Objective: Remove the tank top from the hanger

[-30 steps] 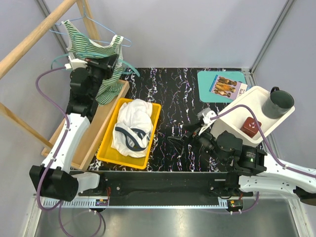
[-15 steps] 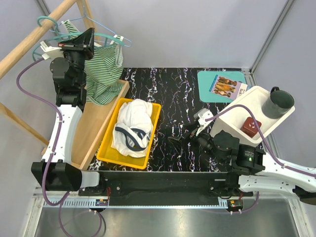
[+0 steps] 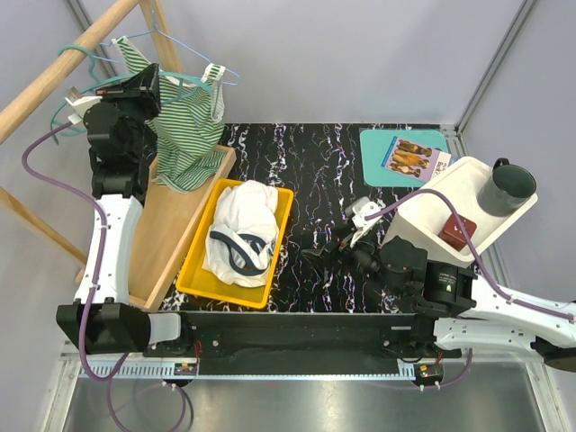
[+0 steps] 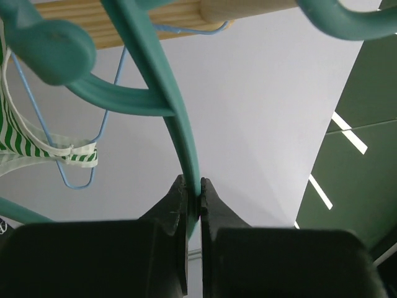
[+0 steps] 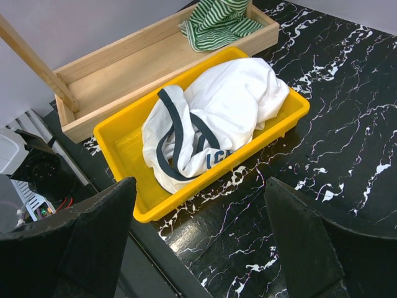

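Wooden rail (image 3: 36, 90) carries two hangers, one teal hanger (image 4: 180, 124) and one blue wire hanger (image 4: 77, 185). The single green-striped tank top (image 3: 191, 126) hangs from the blue one, hem slumped toward the one wooden tray (image 3: 166, 243); it lies right of and below the left gripper (image 4: 191, 186), hanger arm running left-right in the top view. Left jaws are pinched tight on the teal hanger's arm, so that arm is far nearer; the right gripper (image 5: 200, 186), jaws spread and empty, sits well apart by the one yellow bin (image 3: 193, 288).
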{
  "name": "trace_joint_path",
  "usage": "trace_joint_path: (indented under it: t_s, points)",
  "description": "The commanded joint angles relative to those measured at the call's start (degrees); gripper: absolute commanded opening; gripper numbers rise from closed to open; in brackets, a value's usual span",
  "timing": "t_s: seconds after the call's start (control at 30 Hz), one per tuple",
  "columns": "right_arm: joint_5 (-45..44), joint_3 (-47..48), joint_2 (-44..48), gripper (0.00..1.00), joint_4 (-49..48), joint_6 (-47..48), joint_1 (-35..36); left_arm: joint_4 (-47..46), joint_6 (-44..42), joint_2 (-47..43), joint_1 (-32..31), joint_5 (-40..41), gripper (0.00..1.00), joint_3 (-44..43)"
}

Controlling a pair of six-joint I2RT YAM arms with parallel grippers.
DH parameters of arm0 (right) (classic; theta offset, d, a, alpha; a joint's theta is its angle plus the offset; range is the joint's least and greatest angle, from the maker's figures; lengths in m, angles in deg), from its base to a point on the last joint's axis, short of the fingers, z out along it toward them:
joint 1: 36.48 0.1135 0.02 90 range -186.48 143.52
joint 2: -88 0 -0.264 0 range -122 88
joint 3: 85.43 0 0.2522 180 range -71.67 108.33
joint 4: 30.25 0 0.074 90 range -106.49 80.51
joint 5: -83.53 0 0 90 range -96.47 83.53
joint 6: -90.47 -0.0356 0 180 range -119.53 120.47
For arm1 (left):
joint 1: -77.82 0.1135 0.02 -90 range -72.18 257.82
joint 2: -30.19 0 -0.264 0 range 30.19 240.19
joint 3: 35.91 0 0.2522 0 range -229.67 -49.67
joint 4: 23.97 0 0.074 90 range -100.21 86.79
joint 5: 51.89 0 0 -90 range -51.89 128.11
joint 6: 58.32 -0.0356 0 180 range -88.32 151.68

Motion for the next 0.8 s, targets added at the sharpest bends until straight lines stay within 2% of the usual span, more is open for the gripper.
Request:
trace_joint_path:
  t_s: [0.0,0.03,0.07,0.1,0.2,0.33,0.47,0.6,0.77]
  points:
    - [-0.30,3.44,-0.84,0.92,-1.62,0.43,0.18,0.51,-0.03,-3.30,0.57,-0.05,0.09,-0.73]
    - [-0.13,3.71,-1.54,0.92,-1.62,0.43,0.18,0.60,-1.16,-3.83,0.57,0.30,0.16,0.06]
    - [0.05,4.06,-1.90,0.92,-1.71,0.52,0.09,1.03,-1.96,-4.62,0.66,0.92,0.28,1.55]
    - [0.14,4.67,-2.25,0.92,-1.71,0.44,0.18,1.21,-2.92,-5.24,0.84,1.18,0.47,2.43]
    - [0.14,6.08,-4.01,0.92,-1.89,0.26,0.18,1.04,-5.04,-7.96,1.63,0.58,0.69,6.65]
    - [0.14,8.63,-8.48,0.95,-1.80,1.22,0.18,0.51,-9.25,-11.83,1.98,-1.62,0.83,10.96]
    - [-1.80,11.79,-12.53,0.95,-1.71,1.93,-0.26,2.43,-13.73,-14.99,2.60,-9.42,0.96,11.15]
    - [0.39,16.44,-16.57,0.95,-1.62,2.63,-3.42,8.14,-17.26,-19.91,2.60,-12.96,0.99,13.07]
    - [8.38,21.72,-22.90,0.97,-2.68,5.96,-11.68,8.77,-17.52,-27.74,2.51,-19.28,0.99,22.03]
